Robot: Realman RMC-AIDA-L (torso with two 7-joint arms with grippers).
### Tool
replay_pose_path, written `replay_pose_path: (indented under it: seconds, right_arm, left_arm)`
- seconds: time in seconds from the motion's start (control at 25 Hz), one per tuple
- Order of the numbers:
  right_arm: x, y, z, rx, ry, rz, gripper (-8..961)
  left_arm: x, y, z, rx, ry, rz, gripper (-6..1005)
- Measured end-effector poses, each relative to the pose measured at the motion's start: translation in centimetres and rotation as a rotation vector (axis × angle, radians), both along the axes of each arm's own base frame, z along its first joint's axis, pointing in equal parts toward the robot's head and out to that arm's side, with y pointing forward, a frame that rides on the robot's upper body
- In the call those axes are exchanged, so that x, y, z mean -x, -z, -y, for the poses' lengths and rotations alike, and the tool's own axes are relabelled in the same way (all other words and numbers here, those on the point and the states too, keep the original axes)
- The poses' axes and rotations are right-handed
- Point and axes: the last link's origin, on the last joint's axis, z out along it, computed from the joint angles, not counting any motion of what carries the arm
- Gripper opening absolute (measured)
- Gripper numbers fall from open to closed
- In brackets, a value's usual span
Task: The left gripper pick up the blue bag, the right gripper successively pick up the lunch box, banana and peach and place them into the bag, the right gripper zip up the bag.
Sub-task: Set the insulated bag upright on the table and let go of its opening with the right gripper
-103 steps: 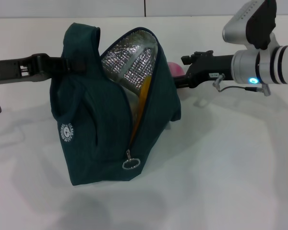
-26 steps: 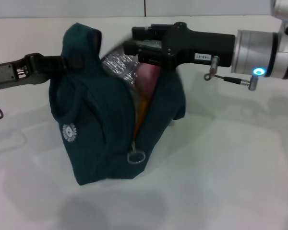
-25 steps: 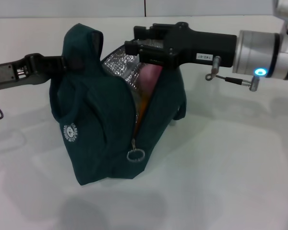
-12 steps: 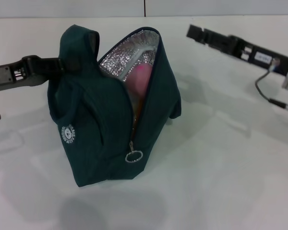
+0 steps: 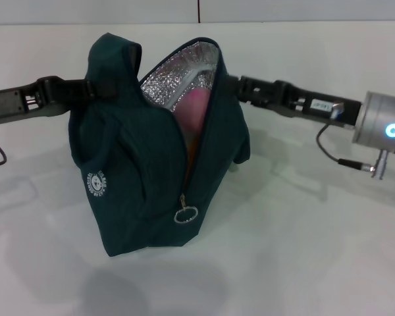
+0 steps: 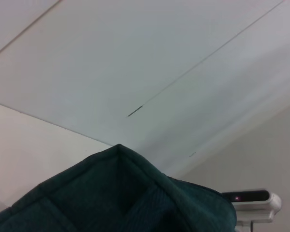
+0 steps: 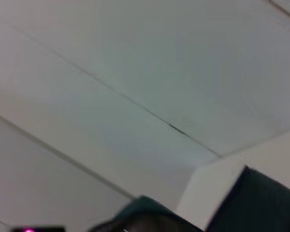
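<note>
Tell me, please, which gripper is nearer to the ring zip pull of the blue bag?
Right, though only slightly. The right gripper is at the blue bag's upper far edge, above the ring zip pull. The left gripper holds a handle on the opposite upper side.

a plain white bench (image 5: 303, 263) fills the head view, its far edge meeting a pale wall marked by one thin dark vertical seam. the blue bag (image 5: 138, 191) stands upright on the bench left of centre, its base resting on the surface, its mouth open at the top and its ring zip pull (image 5: 185, 214) hanging low on the front. soft grey shadows lie on the bench around it.
</note>
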Motion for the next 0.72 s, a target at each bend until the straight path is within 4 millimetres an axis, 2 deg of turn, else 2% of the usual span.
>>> replay_pose_path:
  seconds: [0.32, 0.56, 0.72]
  right_arm:
    - [0.14, 1.00, 0.14, 0.019, -0.012, 0.046, 709]
    - [0.37, 1.20, 0.66, -0.047, -0.133, 0.095, 594]
    - [0.39, 1.18, 0.70, -0.054, -0.140, 0.096, 506]
  left_arm:
    - [-0.12, 0.13, -0.01, 0.001, 0.004, 0.003, 97]
    - [-0.31, 0.36, -0.01, 0.008, 0.010, 0.005, 98]
    - [-0.62, 0.58, -0.10, 0.014, 0.019, 0.008, 99]
